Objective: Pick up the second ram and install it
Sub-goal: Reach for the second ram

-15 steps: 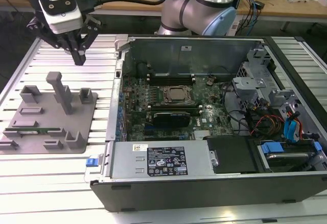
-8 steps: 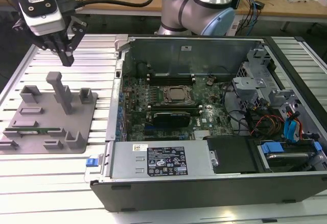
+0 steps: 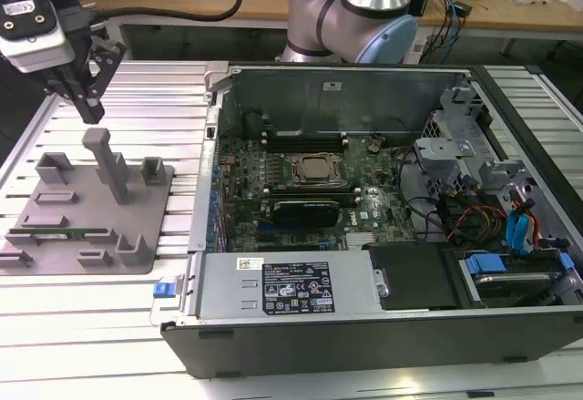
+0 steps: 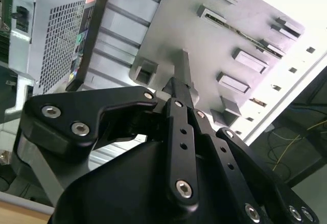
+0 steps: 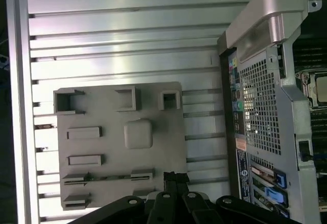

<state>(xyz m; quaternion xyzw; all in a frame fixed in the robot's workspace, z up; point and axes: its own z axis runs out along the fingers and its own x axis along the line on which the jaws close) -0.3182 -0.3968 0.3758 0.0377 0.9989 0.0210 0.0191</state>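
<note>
The second ram (image 3: 71,232) is a thin green stick lying on edge between two holders on the grey fixture plate (image 3: 137,209), at the exterior view's left. It also appears as a thin line in the first wrist view (image 5: 107,177) and the second wrist view (image 4: 240,30). My gripper (image 3: 90,108) hangs above the far part of the plate, well clear of the ram, its fingers shut together with nothing between them. Both wrist views look down past the closed fingertips (image 5: 176,175) (image 4: 183,60) onto the plate.
A tall grey post (image 3: 109,163) and several blocks stand on the plate under the gripper. The open computer case (image 3: 273,291) lies to the exterior view's right, with its motherboard, silver processor (image 3: 314,169) and a black card (image 3: 310,210). Everything rests on a ribbed aluminium table (image 3: 82,327).
</note>
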